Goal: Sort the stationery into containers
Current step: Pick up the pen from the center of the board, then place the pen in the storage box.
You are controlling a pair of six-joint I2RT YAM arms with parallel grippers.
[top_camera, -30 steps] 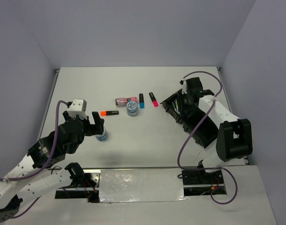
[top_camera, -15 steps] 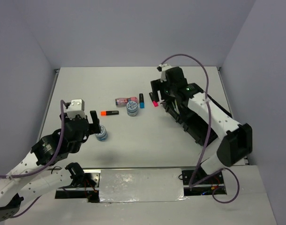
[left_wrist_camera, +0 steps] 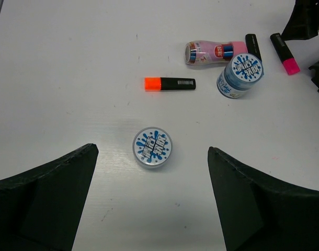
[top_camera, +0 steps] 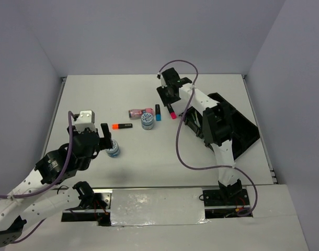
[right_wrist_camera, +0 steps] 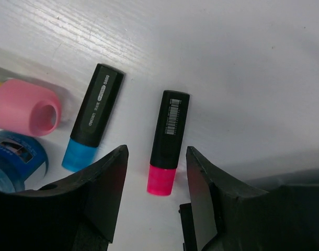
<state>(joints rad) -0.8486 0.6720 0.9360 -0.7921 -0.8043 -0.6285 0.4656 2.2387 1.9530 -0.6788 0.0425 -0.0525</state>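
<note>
The right pincer is seen released at upper centre of the top view, its jaws set either side of the pink marker, lying on the counter. The left pincer is spread wide over a disc at lower left, well apart from the tray at right

Right end effector is straddling the pink-ended marker, with slivers of bare counter showing on both sides. The blue-ended marker is lying just beside it, crowding one finger, and the tray is boxing in the other. Over by the left end effector, the lone disc is sitting with open counter all round and the orange marker is lying apart beyond it.
</note>
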